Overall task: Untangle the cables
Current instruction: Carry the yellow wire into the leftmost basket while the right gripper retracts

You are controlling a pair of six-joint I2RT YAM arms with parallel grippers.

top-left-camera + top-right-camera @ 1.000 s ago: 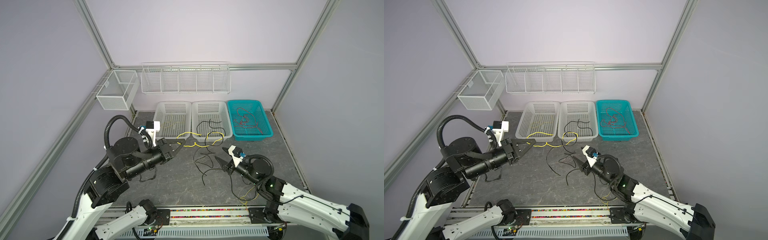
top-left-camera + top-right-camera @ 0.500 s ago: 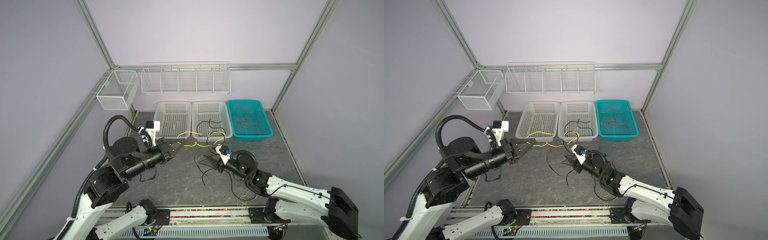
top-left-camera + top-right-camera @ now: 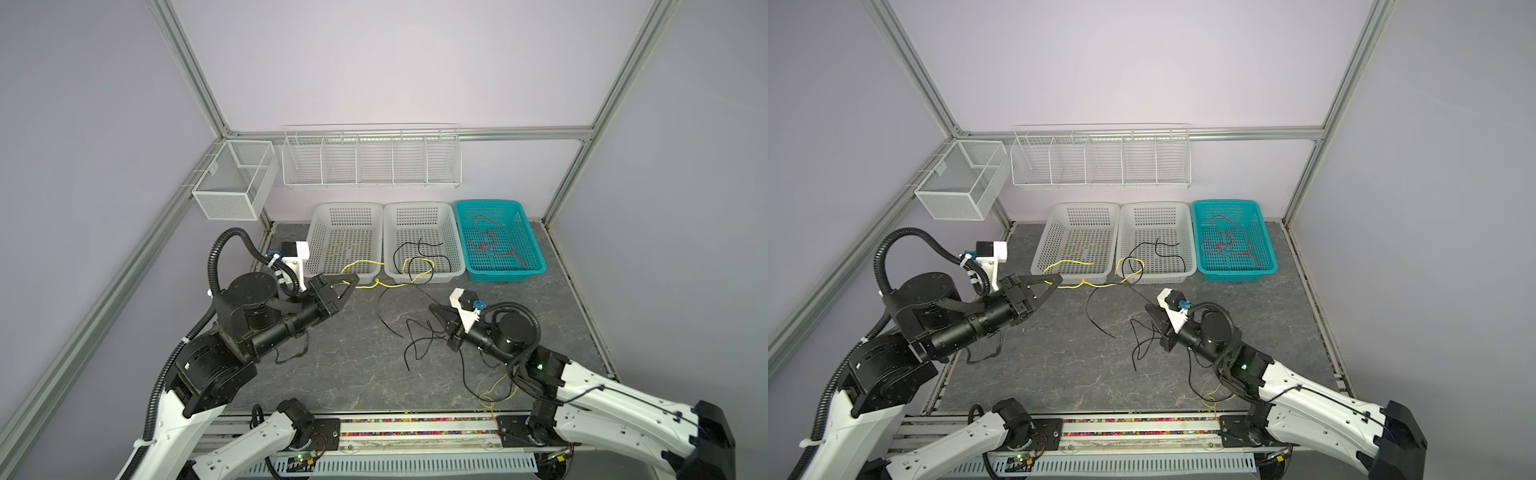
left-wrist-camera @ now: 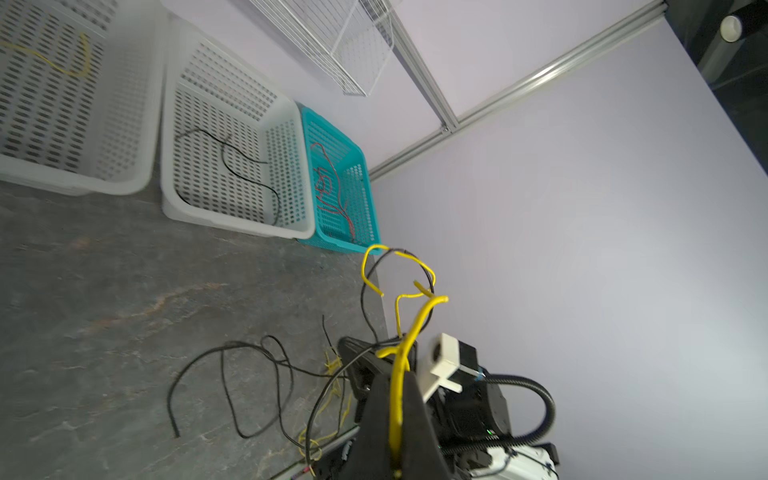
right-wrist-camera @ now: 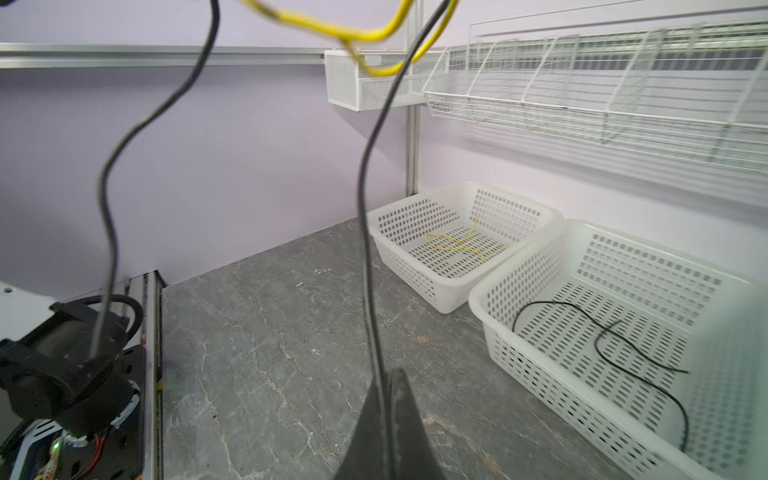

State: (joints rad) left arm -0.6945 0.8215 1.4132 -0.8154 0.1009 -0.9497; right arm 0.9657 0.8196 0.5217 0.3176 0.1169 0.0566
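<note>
Over the last second the right gripper [image 3: 433, 307] has been shut from wide open, after being pushed toward the tangle and drawn back to nearly its former place. It is now pinched on a black cable [image 5: 365, 232], which is stretched upward from the closed fingertips to a loop of the yellow cable [image 4: 417, 323]. The yellow cable is held clear of the counter [image 3: 340, 374] by the left gripper [image 3: 354, 279], whose jaws are fully closed on it. In both top views its far loop is seen across the front rim of the middle white basket [image 3: 415, 206], with the black cable threaded through it; whether the rim is touched cannot be told. The free end of the black cable is left hanging above the counter between the two grippers. Loose black cables [image 3: 419, 338] are heaped just in front of the right gripper, and bare counter is left between that heap and the left arm. In the left white basket [image 3: 345, 207] a thin yellow strand is laid, a black one in the middle basket, and red cables [image 3: 486, 243] in the teal basket [image 3: 490, 203]. The three baskets are set rim to rim against the back wall, under a wire rack [image 3: 372, 166]. The front edge is closed by the front rail [image 3: 415, 428].
</note>
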